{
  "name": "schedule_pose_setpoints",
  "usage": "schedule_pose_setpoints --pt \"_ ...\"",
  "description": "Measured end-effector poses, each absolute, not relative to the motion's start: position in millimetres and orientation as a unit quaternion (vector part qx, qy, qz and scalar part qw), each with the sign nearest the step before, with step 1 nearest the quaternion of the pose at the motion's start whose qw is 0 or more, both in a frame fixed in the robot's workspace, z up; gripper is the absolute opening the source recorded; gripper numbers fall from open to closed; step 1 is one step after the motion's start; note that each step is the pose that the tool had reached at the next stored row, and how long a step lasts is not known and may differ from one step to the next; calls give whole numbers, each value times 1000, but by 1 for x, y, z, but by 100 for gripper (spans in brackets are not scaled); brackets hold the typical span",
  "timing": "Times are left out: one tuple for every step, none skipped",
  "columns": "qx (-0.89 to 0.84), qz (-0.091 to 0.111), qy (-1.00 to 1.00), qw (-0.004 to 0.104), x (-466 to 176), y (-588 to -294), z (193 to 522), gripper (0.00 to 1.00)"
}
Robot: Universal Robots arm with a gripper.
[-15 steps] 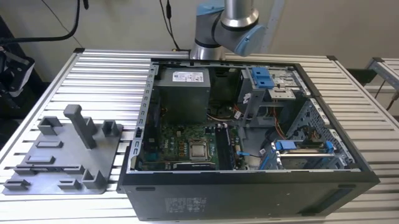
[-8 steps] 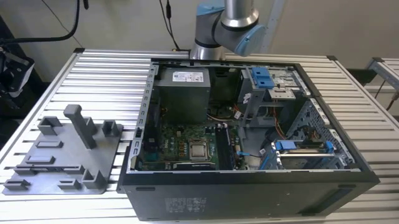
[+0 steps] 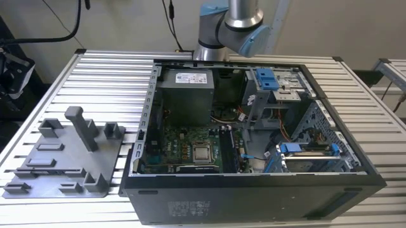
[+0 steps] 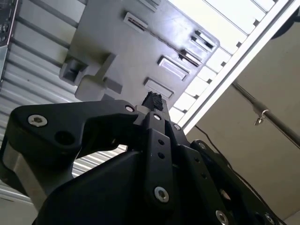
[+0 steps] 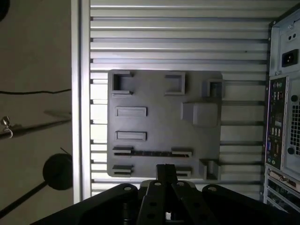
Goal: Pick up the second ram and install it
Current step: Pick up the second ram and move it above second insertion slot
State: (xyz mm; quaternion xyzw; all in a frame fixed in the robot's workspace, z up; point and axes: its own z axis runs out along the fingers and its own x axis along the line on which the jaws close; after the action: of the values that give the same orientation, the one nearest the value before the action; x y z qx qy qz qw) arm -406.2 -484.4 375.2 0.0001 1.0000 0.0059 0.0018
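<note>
Gripper [image 5: 166, 169], jaws together, well above the gray fixture tray [image 5: 159, 123].

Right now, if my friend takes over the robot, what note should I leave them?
Gripper: shut, empty, hanging above the grey holder tray.
Second ram: thin dark strip seen edge-on, sitting in the tray's slot, not gripped.
Computer case: open, beside the tray.
Done: nothing yet on this ram.
Left: pick it up and install it in the case.
</note>
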Motion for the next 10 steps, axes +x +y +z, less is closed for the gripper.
schedule_pose_setpoints --pt "-5 6 1000 2 -406 -484 375 11" --pt "-11 6 1000 2 -406 -484 375 11" --pt "-17 6 1000 2 -406 -484 375 11" --pt "-23 6 1000 2 -406 -484 375 11" --pt "-31 6 1000 2 -406 -484 375 11" --pt "-37 6 999 2 -406 -484 375 11" --pt "-44 6 999 1 -406 -484 375 11" --pt "-50 6 999 1 -406 -484 375 11" --pt "-57 6 998 1 -406 -484 375 11" --pt "-64 6 998 1 -406 -484 375 11"
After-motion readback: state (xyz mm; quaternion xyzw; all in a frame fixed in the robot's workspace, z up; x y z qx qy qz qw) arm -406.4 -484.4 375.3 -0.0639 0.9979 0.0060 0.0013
